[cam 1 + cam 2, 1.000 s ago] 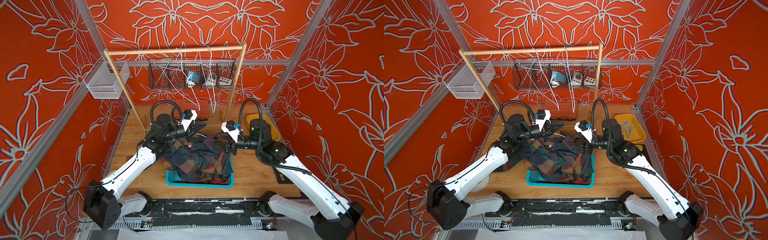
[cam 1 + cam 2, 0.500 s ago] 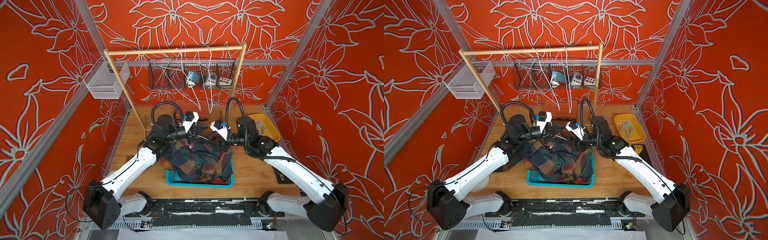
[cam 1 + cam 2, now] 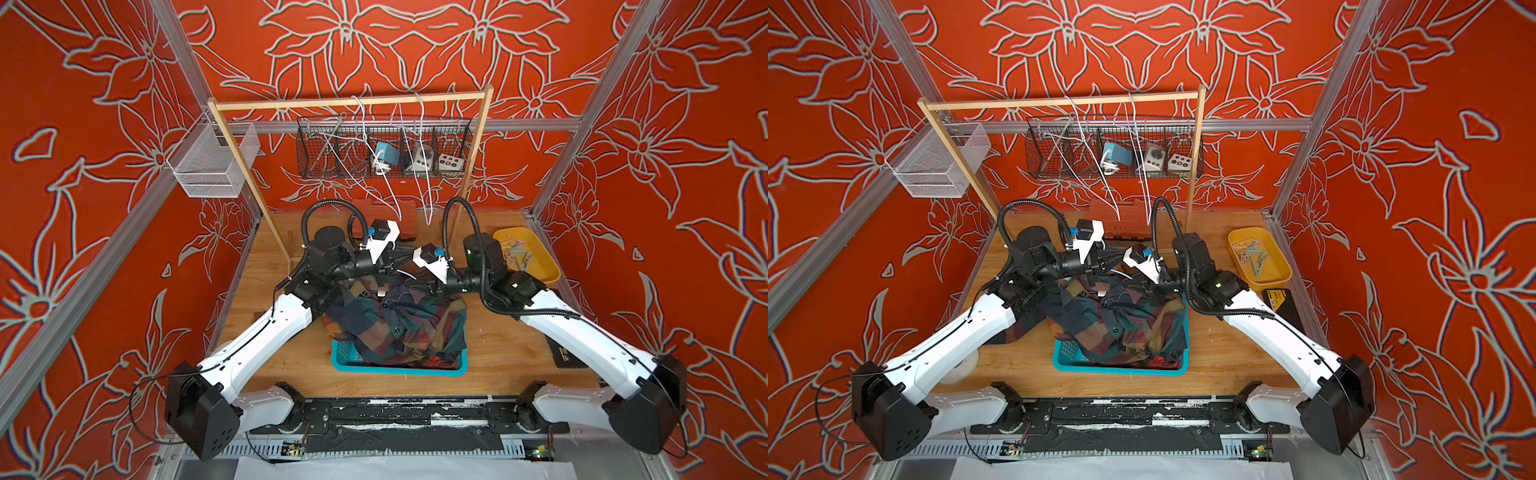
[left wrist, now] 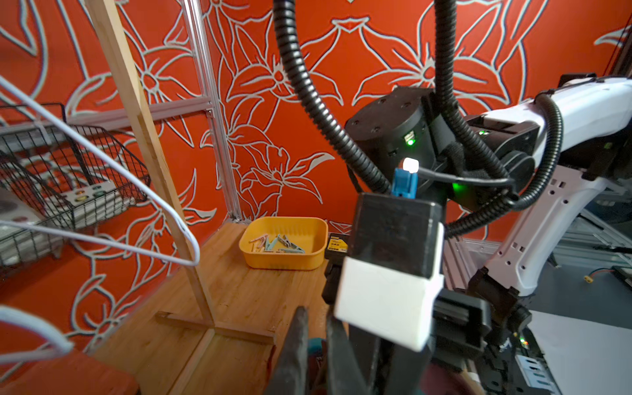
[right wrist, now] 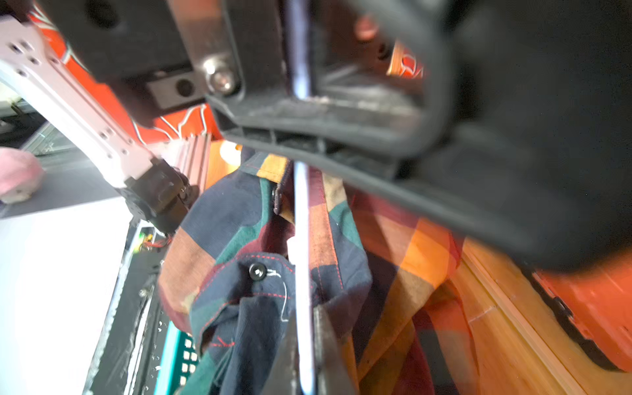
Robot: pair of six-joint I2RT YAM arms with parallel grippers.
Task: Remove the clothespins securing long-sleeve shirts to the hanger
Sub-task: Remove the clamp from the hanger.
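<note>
The right claw (image 5: 304, 318) was shut on the hanger (image 5: 302, 212), whose thin white wire was pinched between its fingertips and ran straight out ahead. Just past the tips a shirt (image 5: 239, 222) hung off that wire in soft folds, a black button close beside it. A pale blur touched the wire a little further out; peg or label, I could not tell.

Further along the same wire stood the left claw (image 4: 316, 318), facing the right one. Its jaws were parted by a narrow gap, and I could not make out whether they pinched the wire. Below both claws the shirts (image 3: 399, 324) lay heaped in the basket (image 3: 345, 362), spilling over its rim. Well off behind the right claw, the loose pegs (image 4: 277, 244) lay in the tray (image 4: 307, 260), pink and mint mixed.

A peg looked light, stiff and slick, with a spring to overcome. It would be best taken across its two tail ends and squeezed, never by the biting end. The cloth was limp and would probably sag and drag. The wire, thin and springy, might twist in a pinch, so it wanted holding close beside whichever peg came next.
</note>
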